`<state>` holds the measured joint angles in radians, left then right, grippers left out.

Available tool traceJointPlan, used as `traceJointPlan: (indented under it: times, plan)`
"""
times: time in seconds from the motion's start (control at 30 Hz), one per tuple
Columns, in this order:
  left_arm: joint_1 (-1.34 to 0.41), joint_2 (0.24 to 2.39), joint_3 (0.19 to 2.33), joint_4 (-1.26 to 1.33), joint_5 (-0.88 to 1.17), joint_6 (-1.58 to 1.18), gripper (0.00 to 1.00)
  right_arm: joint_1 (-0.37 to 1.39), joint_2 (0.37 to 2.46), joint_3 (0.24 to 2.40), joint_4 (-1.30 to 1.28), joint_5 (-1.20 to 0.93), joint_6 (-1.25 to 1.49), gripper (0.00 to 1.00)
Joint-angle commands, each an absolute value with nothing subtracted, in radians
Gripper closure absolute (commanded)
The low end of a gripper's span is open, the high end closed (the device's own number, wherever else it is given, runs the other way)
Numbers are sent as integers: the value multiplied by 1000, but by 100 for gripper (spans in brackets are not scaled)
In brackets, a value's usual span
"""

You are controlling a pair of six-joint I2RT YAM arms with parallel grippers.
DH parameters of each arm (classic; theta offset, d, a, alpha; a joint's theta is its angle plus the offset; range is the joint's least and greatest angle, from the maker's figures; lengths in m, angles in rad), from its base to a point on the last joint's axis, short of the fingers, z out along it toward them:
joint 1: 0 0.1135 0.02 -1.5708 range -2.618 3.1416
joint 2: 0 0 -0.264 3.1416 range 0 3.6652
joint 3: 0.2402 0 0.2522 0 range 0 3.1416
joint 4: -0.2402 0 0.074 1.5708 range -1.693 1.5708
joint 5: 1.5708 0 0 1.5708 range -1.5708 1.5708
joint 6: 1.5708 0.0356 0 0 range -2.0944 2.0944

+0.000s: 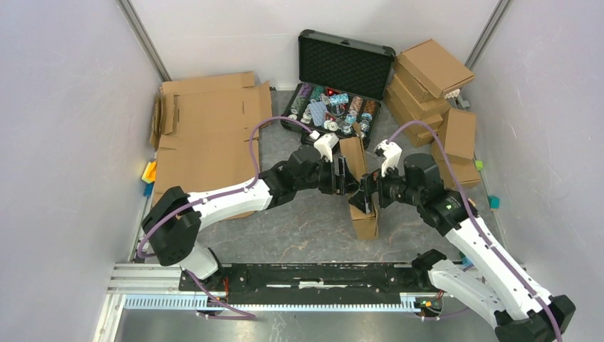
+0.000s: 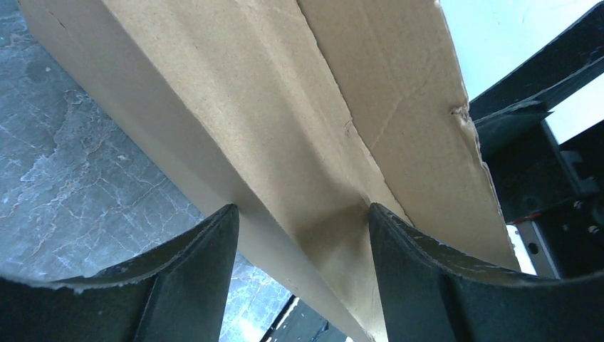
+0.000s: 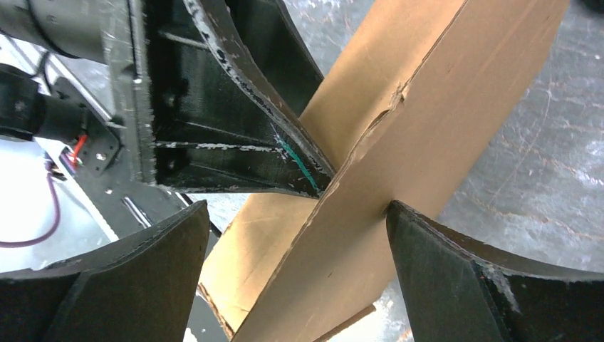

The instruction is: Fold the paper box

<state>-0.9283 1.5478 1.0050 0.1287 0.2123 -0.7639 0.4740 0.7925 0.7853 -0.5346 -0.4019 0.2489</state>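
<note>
A: What is seen nearest, at the wrists?

B: In the left wrist view the left gripper (image 2: 303, 210) is shown with its black fingers spread. A creased panel of the plain brown corrugated paper box (image 2: 299, 128) runs between them, from upper left to bottom centre. In the right wrist view the right gripper (image 3: 297, 206) is spread wide around a torn panel edge. The right-hand finger is touched by the cardboard; the other is kept apart from it.

A: What is given by one view and not by another?

B: In the right wrist view, upper left, a finger of the left gripper is seen meeting the cardboard. Only from above is the paper box seen whole, half folded on the grey marbled table top (image 1: 299, 228) at the frame's centre, between both wrists.

A: And farther back?

B: Flat brown cardboard sheets (image 1: 206, 135) are seen upper left, an open black foam-lined hard case (image 1: 347, 60) with colourful chips upper centre, and a stack of folded brown cardboard boxes (image 1: 427, 78) upper right.
</note>
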Motion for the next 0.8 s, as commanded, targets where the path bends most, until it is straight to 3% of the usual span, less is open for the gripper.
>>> traceJointPlan:
  times: [0.0,0.3,0.6,0.7,0.77]
  plan:
    - [-951,1563,1051,168,200,-804,27,564,823,846,-616,-238,254,2]
    - [-971,1560,1055,171,141,-819,27,800,942,954,-760,59,303,5]
    - [-967,1472,981,192,125,-820,25,816,892,1008,-778,117,300,11]
    - [-964,1436,938,245,156,-853,25,816,876,1006,-778,91,308,2]
    - [-964,1424,928,261,185,-862,28,815,862,1002,-770,74,310,2]
